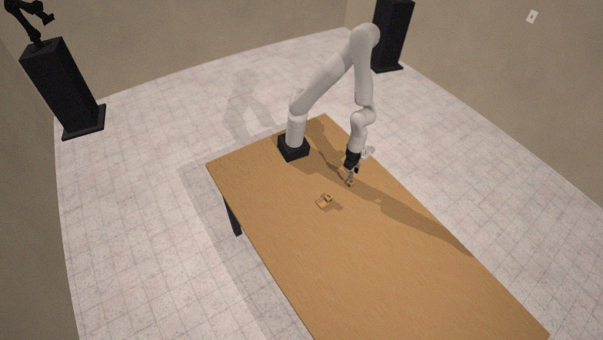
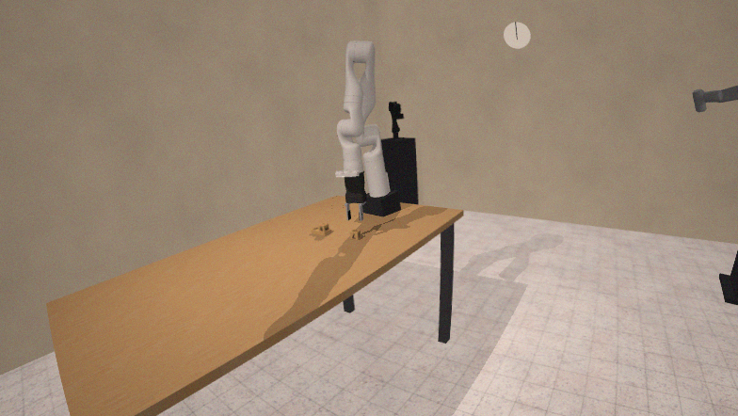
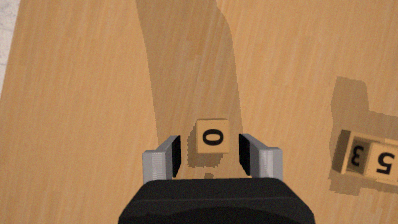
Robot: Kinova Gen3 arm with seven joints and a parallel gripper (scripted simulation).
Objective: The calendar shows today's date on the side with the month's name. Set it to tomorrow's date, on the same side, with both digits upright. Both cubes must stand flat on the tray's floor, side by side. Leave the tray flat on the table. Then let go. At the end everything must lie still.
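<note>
As the gripper (image 1: 353, 173) (image 2: 354, 218) (image 3: 209, 148) gapes, the cube's (image 1: 349, 182) (image 2: 356, 234) (image 3: 212, 136) 0 runs finger to finger

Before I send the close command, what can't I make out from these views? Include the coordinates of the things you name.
- Loose cube (image 1: 349, 182) (image 2: 356, 234) (image 3: 213, 136): its underside is against the table; side digits are too small in top and exterior.
- Tray (image 1: 322, 205) (image 2: 316, 232) (image 3: 345, 151): the wrist view's right edge cuts it off.
- Cube in the tray (image 1: 328, 197) (image 2: 324, 227) (image 3: 385, 162): its digits are too small in top and exterior.

Loose cube (image 1: 349, 182) (image 2: 356, 234) (image 3: 213, 136), 0 up; tray (image 1: 320, 205) (image 2: 315, 232) (image 3: 344, 151) with cube (image 1: 328, 197) (image 2: 324, 227) (image 3: 384, 161), 5 up.
</note>
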